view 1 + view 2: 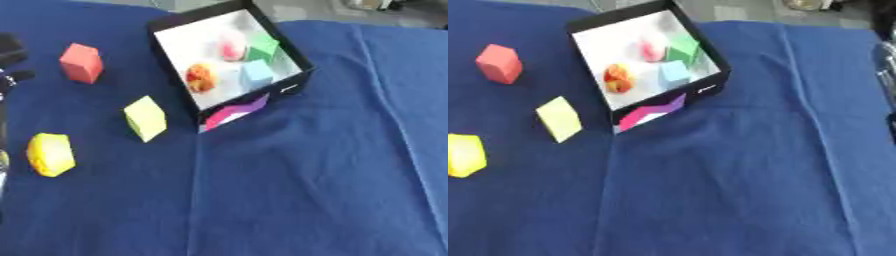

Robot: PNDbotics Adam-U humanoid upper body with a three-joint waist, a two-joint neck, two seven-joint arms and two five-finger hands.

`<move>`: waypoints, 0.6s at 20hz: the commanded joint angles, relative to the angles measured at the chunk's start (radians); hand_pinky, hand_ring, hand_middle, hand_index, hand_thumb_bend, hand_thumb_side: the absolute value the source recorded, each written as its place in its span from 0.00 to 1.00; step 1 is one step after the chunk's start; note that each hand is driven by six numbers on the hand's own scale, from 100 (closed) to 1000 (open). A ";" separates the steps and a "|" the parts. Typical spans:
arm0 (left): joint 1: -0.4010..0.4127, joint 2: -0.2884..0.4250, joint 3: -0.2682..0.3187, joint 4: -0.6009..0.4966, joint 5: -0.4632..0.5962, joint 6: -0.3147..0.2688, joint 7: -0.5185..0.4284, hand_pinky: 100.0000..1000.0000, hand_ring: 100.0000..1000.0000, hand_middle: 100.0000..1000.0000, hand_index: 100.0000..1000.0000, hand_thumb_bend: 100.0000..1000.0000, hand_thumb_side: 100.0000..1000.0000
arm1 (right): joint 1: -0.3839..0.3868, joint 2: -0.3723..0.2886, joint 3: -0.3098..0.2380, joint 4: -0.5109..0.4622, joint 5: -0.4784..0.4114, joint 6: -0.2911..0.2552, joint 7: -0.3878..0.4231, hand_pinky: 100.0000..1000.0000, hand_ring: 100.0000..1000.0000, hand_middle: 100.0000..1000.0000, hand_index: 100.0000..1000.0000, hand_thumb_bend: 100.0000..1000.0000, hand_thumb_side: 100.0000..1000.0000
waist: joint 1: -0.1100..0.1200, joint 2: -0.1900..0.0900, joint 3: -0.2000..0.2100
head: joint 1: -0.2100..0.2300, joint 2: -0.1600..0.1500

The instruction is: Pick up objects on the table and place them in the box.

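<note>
Black left hand (10,55) at edge, fingers unclear.

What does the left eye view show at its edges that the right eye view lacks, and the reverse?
Only the left eye view shows dark robot parts at its left edge; I cannot tell whether they are a hand. Only the right eye view shows a blurred silver part at its right edge. Both share the box holding four small objects, and the red block, the yellow-green block and the yellow block on the blue cloth.

Box (709,56) holds four pieces; three blocks (559,118) outside left.
</note>
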 commanded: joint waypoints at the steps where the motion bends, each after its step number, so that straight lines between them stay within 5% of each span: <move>1: -0.008 0.023 0.013 -0.023 -0.005 -0.004 0.009 0.67 0.75 0.65 0.72 0.00 0.67 | 0.041 0.015 -0.031 -0.018 -0.032 0.004 -0.052 0.82 0.83 0.75 0.83 0.00 0.65 | 0.019 -0.030 -0.003 | 0.004 -0.013; 12: -0.009 0.011 0.021 -0.030 0.002 -0.021 0.025 0.67 0.75 0.65 0.72 0.00 0.67 | 0.155 0.128 -0.049 0.072 0.015 -0.039 -0.087 0.82 0.82 0.74 0.85 0.00 0.70 | 0.039 -0.023 -0.002 | -0.012 -0.009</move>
